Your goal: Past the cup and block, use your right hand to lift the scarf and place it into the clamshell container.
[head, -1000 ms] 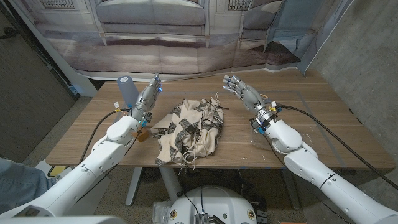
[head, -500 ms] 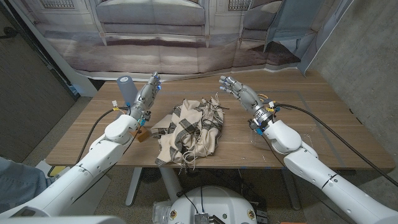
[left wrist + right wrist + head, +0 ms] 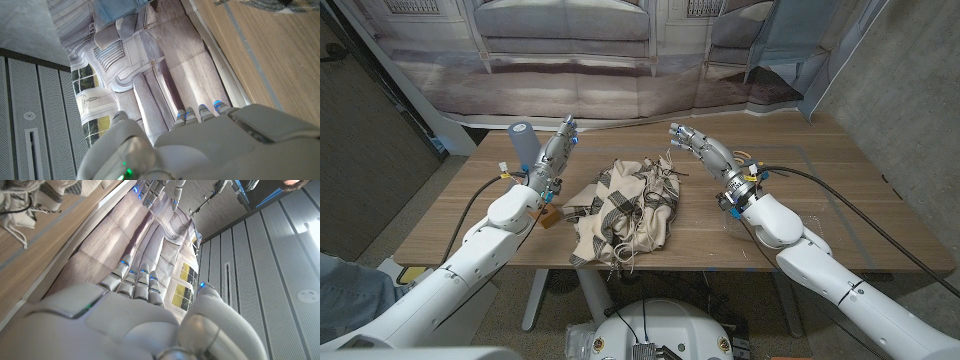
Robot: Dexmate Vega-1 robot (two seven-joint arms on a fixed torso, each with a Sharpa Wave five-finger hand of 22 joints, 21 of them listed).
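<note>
**Right hand open above the table, beside the scarf**

Right hand (image 3: 702, 146) is raised over the wooden table (image 3: 840, 200), fingers extended and apart, holding nothing; we see its fingertips near the far right edge of the scarf (image 3: 625, 208) without clear contact. We locate the scarf, a cream and dark plaid cloth with fringe, crumpled on the table's middle between our two arms. Left hand (image 3: 556, 155) stands with fingers straight and together, empty, just beside the grey-blue cup (image 3: 523, 146). We note a small brown block (image 3: 551, 216) next to the left forearm, near the scarf's left edge.
</note>
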